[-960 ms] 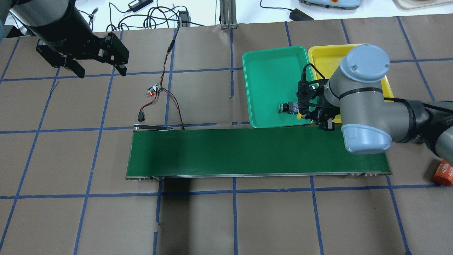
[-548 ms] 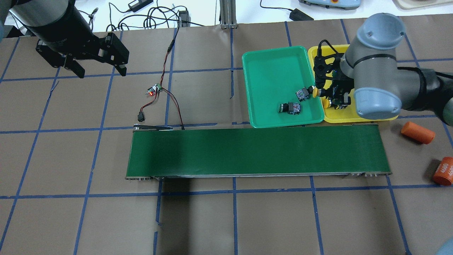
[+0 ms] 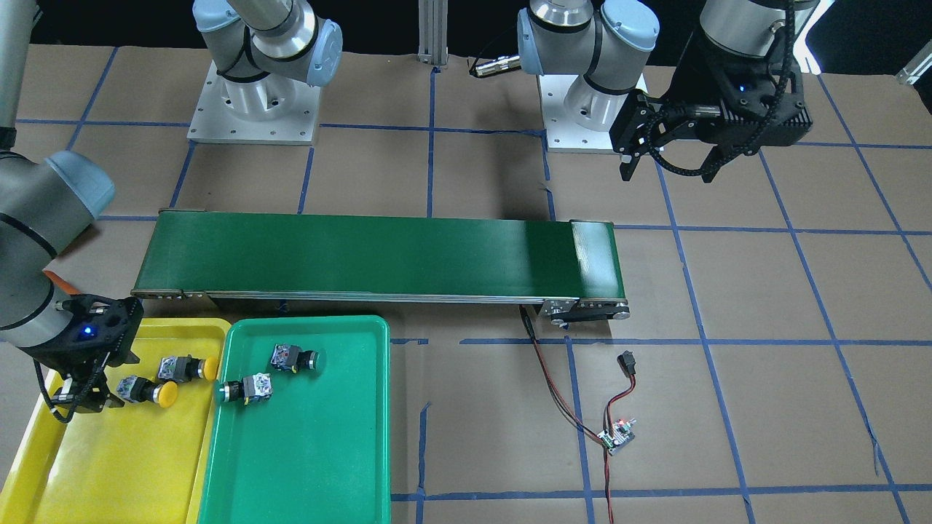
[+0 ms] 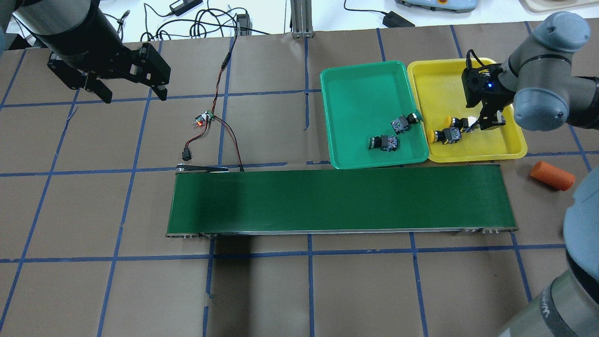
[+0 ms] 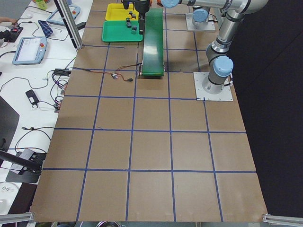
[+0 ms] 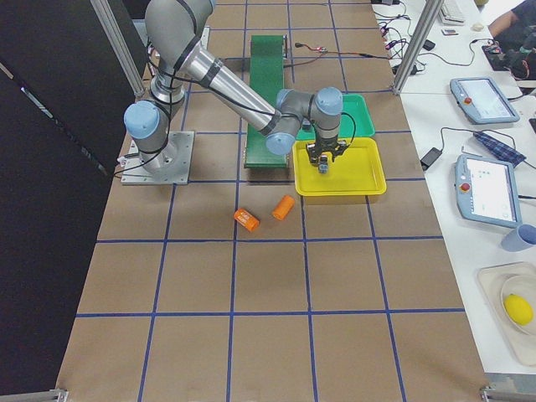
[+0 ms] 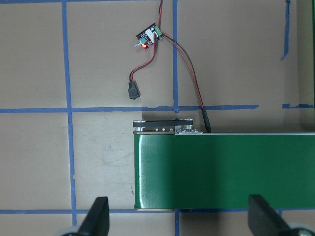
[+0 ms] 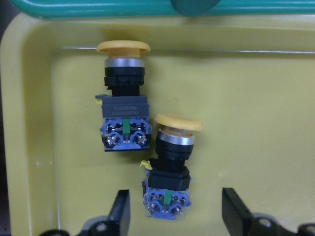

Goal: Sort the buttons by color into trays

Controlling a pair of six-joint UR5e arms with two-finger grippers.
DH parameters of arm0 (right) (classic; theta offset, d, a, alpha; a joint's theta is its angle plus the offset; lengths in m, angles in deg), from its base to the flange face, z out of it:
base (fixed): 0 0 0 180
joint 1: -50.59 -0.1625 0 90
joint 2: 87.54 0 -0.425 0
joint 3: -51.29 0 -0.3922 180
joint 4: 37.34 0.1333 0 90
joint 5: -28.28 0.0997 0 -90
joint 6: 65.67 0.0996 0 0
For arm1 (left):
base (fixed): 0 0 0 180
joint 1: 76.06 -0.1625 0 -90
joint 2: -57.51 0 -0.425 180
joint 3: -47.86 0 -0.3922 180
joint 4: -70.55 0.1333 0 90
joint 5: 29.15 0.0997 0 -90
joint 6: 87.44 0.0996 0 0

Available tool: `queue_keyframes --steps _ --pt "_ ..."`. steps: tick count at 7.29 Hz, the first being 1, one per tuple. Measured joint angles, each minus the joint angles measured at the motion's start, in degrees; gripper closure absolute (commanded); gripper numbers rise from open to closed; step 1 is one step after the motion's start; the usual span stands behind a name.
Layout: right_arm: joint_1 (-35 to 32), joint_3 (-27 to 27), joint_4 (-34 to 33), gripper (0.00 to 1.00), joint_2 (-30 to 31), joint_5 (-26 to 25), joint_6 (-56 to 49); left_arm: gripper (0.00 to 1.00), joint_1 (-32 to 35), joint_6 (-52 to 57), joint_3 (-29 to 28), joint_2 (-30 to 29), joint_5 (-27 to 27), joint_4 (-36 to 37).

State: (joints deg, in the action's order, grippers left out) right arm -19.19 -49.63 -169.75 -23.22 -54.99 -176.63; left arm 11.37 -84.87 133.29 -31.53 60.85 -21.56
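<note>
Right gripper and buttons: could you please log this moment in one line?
right gripper: open over yellow tray | yellow buttons: both inside it | green buttons: both in green tray | left gripper: open

green cap (image 8: pixel 195 5) cropped (top), yellow tray (image 3: pixel 109 466) clipped

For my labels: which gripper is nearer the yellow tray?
Right. The right gripper hangs over the yellow tray; the left gripper hovers high near the other end of the conveyor belt.
</note>
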Motion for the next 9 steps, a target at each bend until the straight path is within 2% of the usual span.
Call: queue_keyframes --steps 2,4,7,9 --pt "0.24 -0.20 1.59 0.00 1.58 1.10 0.10 0.00 0.01 0.04 0.00 0.01 0.00 0.00" --pt "-1.54 -0.21 8.60 0.00 6.65 0.76 5.21 0.00 -0.04 0.01 0.00 0.01 0.00 0.00" --pt "-12.15 0.25 18.06 0.00 14.82 -2.82 22.16 0.00 -0.06 0.01 0.00 0.01 0.00 0.00" --pt "-19.63 0.23 21.16 0.00 18.13 -4.61 31.64 0.00 -0.06 -0.01 0.00 0.01 0.00 0.00"
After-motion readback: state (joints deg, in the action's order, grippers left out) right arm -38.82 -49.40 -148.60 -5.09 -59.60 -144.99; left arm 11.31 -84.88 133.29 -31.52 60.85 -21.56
